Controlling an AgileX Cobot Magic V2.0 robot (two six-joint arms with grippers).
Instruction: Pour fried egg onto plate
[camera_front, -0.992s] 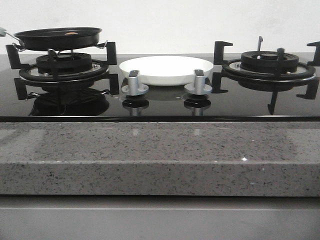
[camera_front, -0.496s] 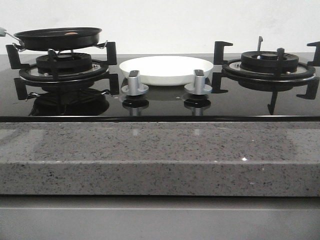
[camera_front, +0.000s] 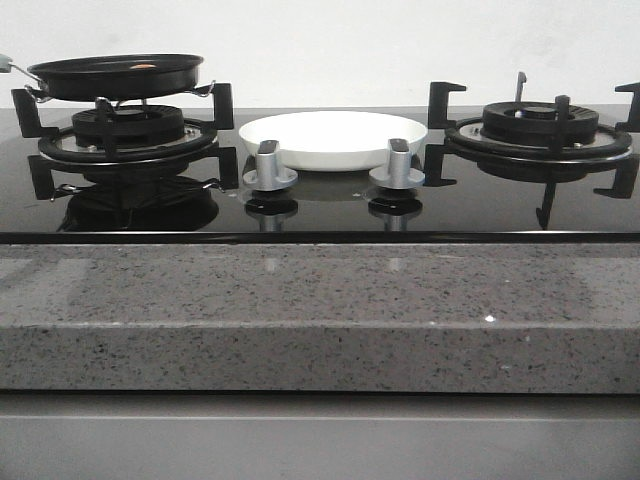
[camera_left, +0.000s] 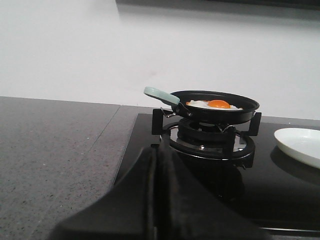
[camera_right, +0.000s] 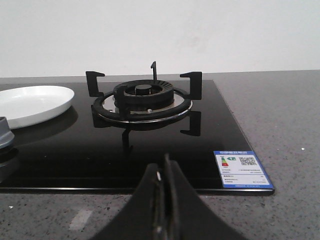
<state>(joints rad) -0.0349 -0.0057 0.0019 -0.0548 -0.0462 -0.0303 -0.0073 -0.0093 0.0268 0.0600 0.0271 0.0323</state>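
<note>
Awaiting first approach; nothing grasped.

Front view: shallow glossy white plate (camera_front: 333, 138) between burners; black frying pan (camera_front: 117, 75) on left burner; neither arm visible.

Left wrist view: left gripper (camera_left: 157, 200) closed, empty. Ahead: cream-white fried egg (camera_left: 212, 104) with orange yolk, flat in pan; pale green handle (camera_left: 161, 95) points leftward. Next: grasp handle.

Right wrist view: right gripper (camera_right: 164, 202) closed, empty.

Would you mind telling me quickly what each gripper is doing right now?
Left gripper: shut, holding nothing, short of the frying pan with the fried egg.
Right gripper: shut, holding nothing, facing the bare burner.
</note>
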